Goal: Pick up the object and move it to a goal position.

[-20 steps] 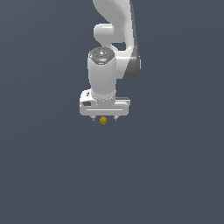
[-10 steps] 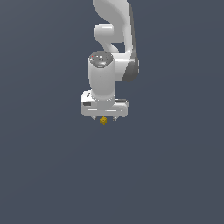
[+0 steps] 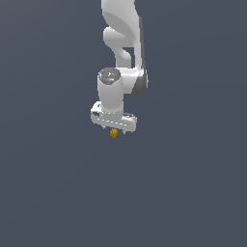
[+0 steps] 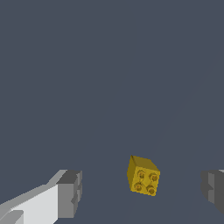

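Note:
The object is a tiny yellow-orange studded cube (image 3: 114,133). In the exterior view it sits just under my white gripper (image 3: 114,128), which points straight down over it. In the wrist view the cube (image 4: 143,176) lies between my two grey fingertips (image 4: 70,194), nearer to the other one, with a gap on each side. The gripper (image 4: 142,192) is open and touches nothing. The cube is tilted a little relative to the fingers. No goal marker shows in either view.
A plain dark grey-blue surface (image 3: 193,193) fills both views. The white arm (image 3: 123,29) rises from the gripper to the top edge of the exterior view.
The hand has turned a little about its own axis and the upper arm has shifted slightly. The cube has stayed in the same spot under the gripper.

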